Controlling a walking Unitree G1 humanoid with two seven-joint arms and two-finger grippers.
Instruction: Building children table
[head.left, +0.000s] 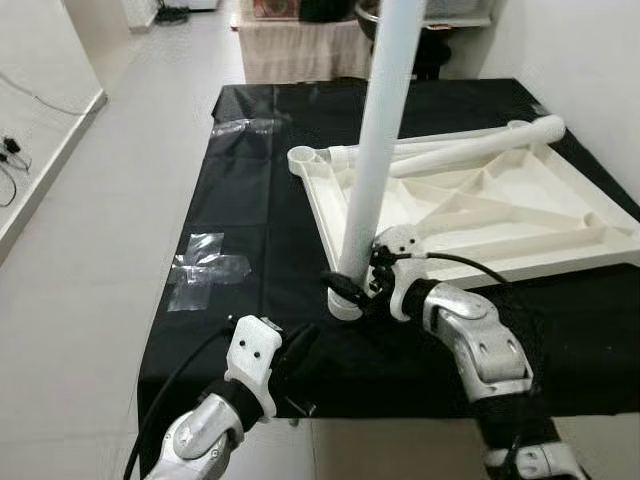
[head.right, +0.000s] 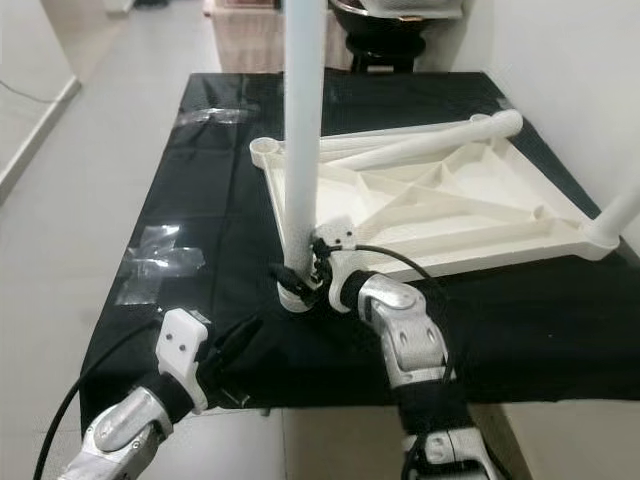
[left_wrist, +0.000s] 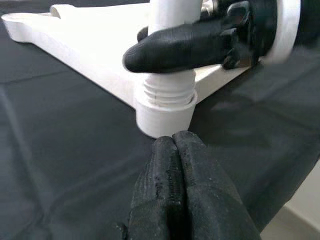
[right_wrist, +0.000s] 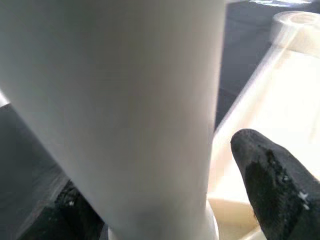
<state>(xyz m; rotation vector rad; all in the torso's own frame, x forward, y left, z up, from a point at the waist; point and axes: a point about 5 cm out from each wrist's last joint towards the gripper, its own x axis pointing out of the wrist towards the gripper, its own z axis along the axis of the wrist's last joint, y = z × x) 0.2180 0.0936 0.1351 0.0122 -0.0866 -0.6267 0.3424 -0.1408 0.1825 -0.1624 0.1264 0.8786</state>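
Screwing the upright leg (head.left: 378, 150) into its corner socket (head.left: 343, 303) is the step in hand, judged from the head views. In the left eye view the upturned tabletop (head.left: 520, 215) lies on the black-covered worktop (head.left: 250, 190), its near corner at about 6 o'clock of the leg, and the right pincer (head.left: 352, 285) is open round the leg's foot. A second leg (head.left: 470, 145) lies loose across the tabletop toward 1 o'clock.

In the right eye view the left pincer (head.right: 240, 345) hangs low at 7 o'clock of the socket, apart from it. A further leg (head.right: 620, 215) rises at the near right corner.

The left wrist view shows the left pincer's fingers (left_wrist: 172, 195) pressed together on nothing, just short of the socket collar (left_wrist: 162, 112). Thread ridges show above the collar, so the leg is judged not fully seated.

The right wrist view shows the leg close up with one black fingertip (right_wrist: 270, 170) beside it.

Recommendation: keep the leg vertical while turning, regrip low, and steady the tabletop corner with the left pincer to prevent cross-threading.
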